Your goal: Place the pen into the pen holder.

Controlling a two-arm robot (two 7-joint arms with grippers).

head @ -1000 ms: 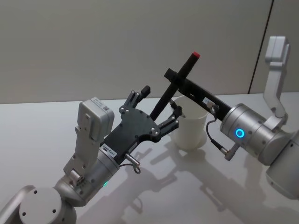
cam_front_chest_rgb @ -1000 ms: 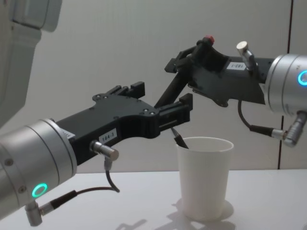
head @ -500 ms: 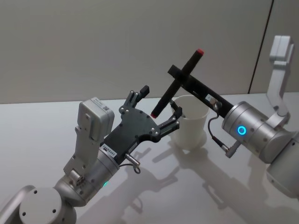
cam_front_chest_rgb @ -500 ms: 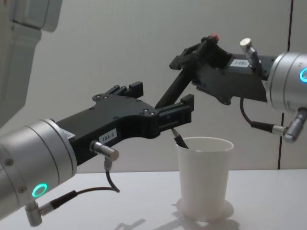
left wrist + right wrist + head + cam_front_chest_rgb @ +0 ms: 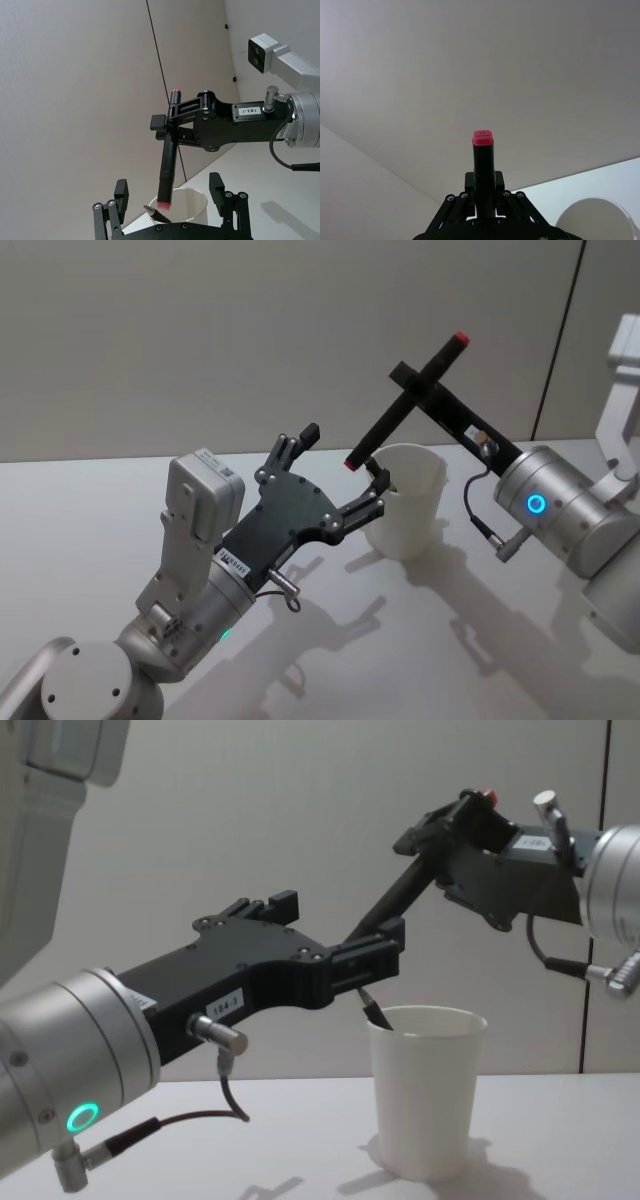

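My right gripper (image 5: 412,380) is shut on a black pen (image 5: 400,408) with red ends, holding it near its upper end, tilted. The pen's lower end hangs just to the left of the pen holder (image 5: 410,502), a white paper cup on the table. In the left wrist view that pen (image 5: 167,160) sits in the right gripper (image 5: 170,122). The tip of another pen (image 5: 375,1012) pokes out of the pen holder (image 5: 425,1090). My left gripper (image 5: 340,468) stands open beside the cup, holding nothing.
The white table (image 5: 480,640) stretches around the cup, with a grey wall behind. The left arm's body (image 5: 200,540) fills the near left side. The right arm's wrist (image 5: 560,510) hangs to the right of the cup.
The right gripper has carried the pen up and to the right, with its lower end still near the left fingers, left of the cup's rim. The left arm has stayed still.
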